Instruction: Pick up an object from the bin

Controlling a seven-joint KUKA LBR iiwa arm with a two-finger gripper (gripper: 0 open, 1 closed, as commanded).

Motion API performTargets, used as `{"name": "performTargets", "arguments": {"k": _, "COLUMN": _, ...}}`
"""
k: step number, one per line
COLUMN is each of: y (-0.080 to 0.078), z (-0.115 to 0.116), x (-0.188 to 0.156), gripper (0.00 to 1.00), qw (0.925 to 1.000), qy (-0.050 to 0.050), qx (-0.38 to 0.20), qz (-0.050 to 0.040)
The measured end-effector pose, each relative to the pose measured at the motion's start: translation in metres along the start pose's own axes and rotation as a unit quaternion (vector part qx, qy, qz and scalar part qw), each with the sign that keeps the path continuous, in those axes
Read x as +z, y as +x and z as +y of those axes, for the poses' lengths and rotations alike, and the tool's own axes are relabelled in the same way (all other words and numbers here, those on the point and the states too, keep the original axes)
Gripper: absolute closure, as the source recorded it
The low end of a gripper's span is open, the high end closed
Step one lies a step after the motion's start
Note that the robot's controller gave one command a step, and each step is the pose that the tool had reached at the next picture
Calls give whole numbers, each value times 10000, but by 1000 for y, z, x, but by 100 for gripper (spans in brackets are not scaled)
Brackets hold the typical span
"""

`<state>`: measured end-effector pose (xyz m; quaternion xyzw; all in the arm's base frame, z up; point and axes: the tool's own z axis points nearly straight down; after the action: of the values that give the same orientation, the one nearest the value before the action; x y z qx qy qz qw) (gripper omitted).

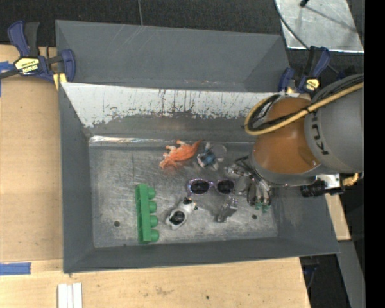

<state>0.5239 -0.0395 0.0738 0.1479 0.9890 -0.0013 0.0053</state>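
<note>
My gripper hangs low at the right end of the bin floor, below the arm's orange cover. Just to its left lie a pair of purple sunglasses with dark lenses. A small grey metal piece rests in front of the sunglasses, close to the gripper's left side. A blue-grey small item sits behind the sunglasses. Nothing shows held in the gripper.
An orange lobster-like toy lies near the back wall at mid-bin. A green ridged block stands along the left front. A small black-and-white object sits between the block and the grey piece. The arm fills the right corner.
</note>
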Motion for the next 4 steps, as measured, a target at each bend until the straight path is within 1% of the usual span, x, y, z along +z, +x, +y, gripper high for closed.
{"name": "performTargets", "arguments": {"k": 1, "y": 36, "z": 65, "x": -3, "gripper": 100, "qw": 9825, "qy": -31, "qx": -1862, "qz": -52}}
{"name": "performTargets", "arguments": {"k": 2, "y": 36, "z": 65, "x": -3, "gripper": 100, "qw": 9825, "qy": -31, "qx": -1863, "qz": -52}}
{"name": "performTargets", "arguments": {"k": 3, "y": 48, "z": 79, "x": -42, "gripper": 100, "qw": 9816, "qy": -7, "qx": -1907, "qz": 72}}
{"name": "performTargets", "arguments": {"k": 4, "y": 34, "z": 70, "x": -96, "gripper": 100, "qw": 9819, "qy": -26, "qx": -1895, "qz": 61}}
